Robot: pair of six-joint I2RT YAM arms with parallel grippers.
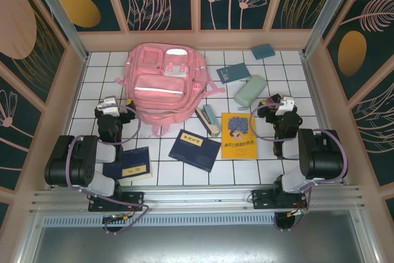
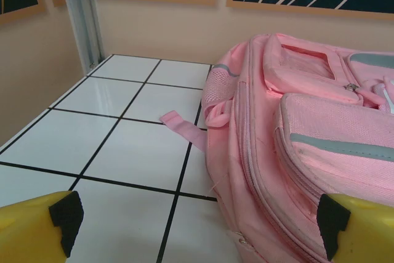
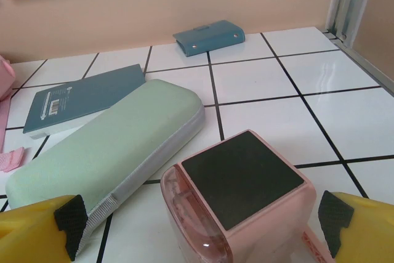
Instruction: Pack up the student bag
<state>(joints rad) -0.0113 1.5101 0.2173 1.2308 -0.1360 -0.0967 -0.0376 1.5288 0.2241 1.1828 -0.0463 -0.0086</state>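
The student bag point(image 1: 163, 81) is a big pink backpack lying flat at the back left of the tiled table, front pockets and pale stripe facing up. My left gripper point(image 1: 118, 110) sits at its near left corner, open. In the left wrist view the student bag point(image 2: 308, 133) rises on the right, and the left gripper point(image 2: 198, 217) has nothing between its fingers. My right gripper point(image 1: 274, 108) is open at the right. A pink box with a black top point(image 3: 243, 186) stands between the spread fingers of the right gripper point(image 3: 200, 223).
A mint pencil case point(image 1: 249, 90), a teal notebook point(image 1: 233, 73) and a small blue wallet point(image 1: 263, 51) lie at the back right. A yellow book point(image 1: 238, 135), a navy book point(image 1: 194, 149) and another navy book point(image 1: 130, 165) lie nearer. Walls enclose the table.
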